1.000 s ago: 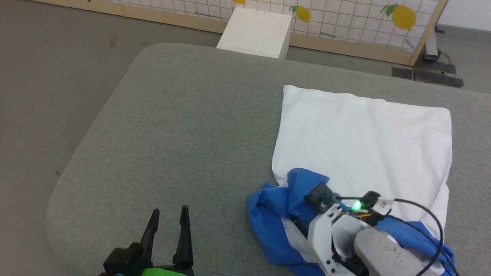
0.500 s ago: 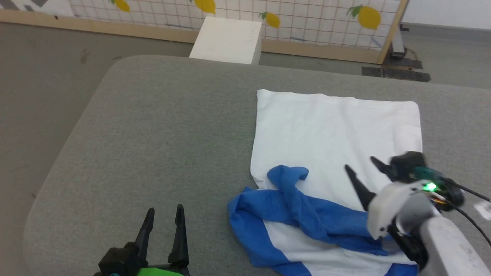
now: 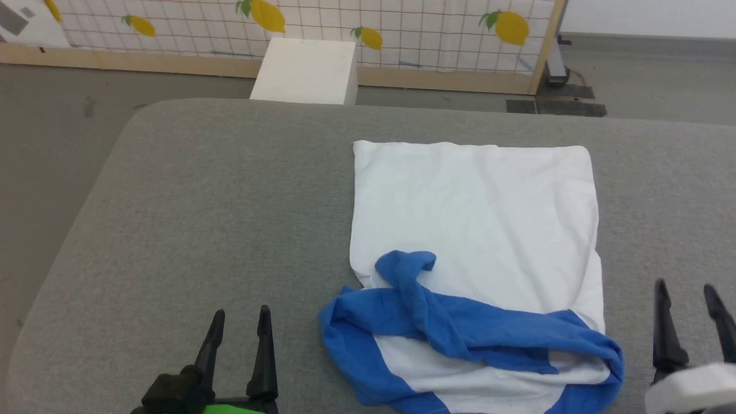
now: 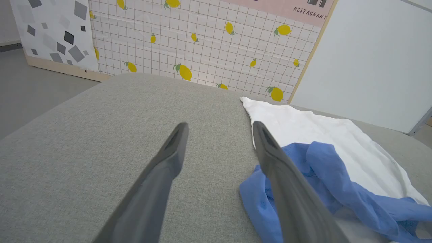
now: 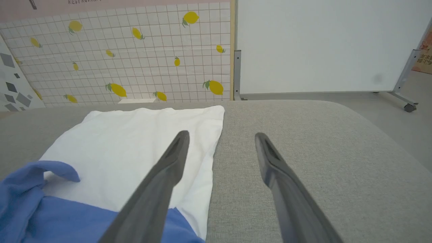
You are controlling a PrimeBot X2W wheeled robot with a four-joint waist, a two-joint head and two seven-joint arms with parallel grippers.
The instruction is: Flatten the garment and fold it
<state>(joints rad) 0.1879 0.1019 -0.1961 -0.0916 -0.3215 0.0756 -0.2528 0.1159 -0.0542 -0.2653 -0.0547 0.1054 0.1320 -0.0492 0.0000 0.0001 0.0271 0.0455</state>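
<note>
white and royal-blue cloth, one garment [image 3: 471,230], lies right of centre on the grey padded table [image 3: 230,201], its white body spread flat and the blue sleeves and neck crumpled across the near end. two grippers flank it without touching: left gripper [image 3: 241,313] and right gripper [image 3: 684,286], both spread wide and empty. one white box [image 3: 305,72] stands past the far edge, before a lemon-print panel [image 3: 414,29]. the garment's long axis runs near to far, hem away from the robot.
</note>
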